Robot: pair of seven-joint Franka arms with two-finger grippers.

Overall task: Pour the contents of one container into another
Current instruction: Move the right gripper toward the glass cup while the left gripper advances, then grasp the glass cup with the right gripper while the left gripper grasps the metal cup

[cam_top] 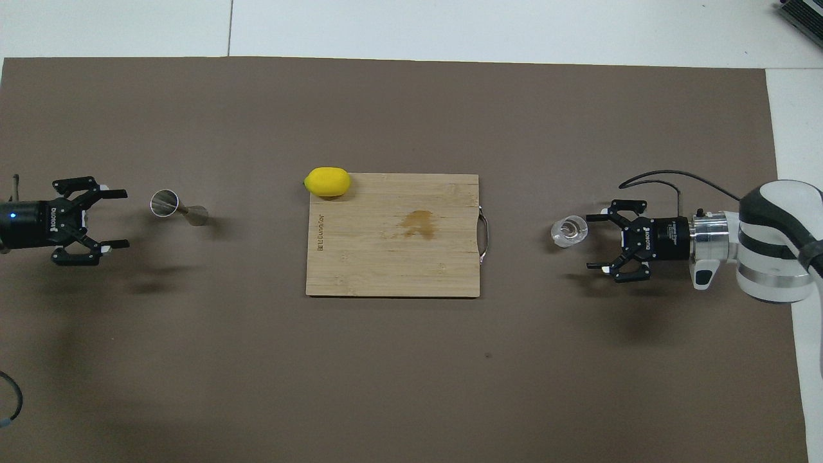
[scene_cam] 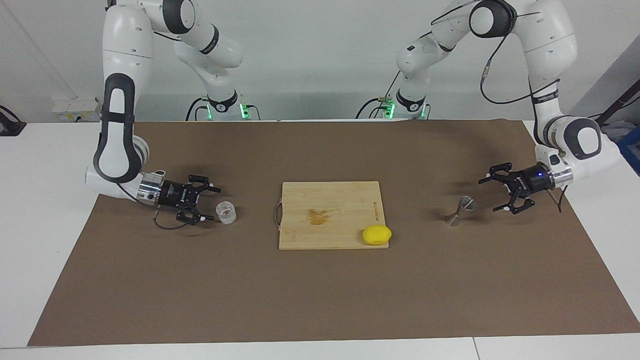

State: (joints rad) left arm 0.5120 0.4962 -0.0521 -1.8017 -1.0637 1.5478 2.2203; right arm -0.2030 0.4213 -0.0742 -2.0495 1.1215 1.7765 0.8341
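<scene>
A brown mat (scene_cam: 320, 300) is spread over the white bench (scene_cam: 45, 150), and a wooden cutting board (scene_cam: 330, 200) lies at its middle and serves as the landmark. A yellow lemon (scene_cam: 377, 234) is seen on the board's corner that is farther from the robots and toward the left arm's end; a darker stain (scene_cam: 318, 216) marks the board's centre, and a small metal handle (scene_cam: 276, 216) is fixed to the edge toward the right arm's end.

The glass tumbler (scene_cam: 226, 212) stands upright on the mat, well apart from the board toward the right arm's end. The right gripper (scene_cam: 207, 204) is held low and level, pointed toward the board, with its fingers (scene_cam: 216, 190) spread. The tumbler is placed just off the fingertips, on the board's side of them, and is not enclosed; in the overhead view it is roughly lined up with the gap, a little toward the finger farther from the robots.

The metal jigger (scene_cam: 460, 210) stands on the mat, well apart from the board toward the left arm's end. The left gripper (scene_cam: 491, 194) is likewise held low and level, pointed toward the board, its fingers (scene_cam: 484, 180) spread and nothing gripped. The jigger is found near the fingertips, on the board's side, clear of them.
</scene>
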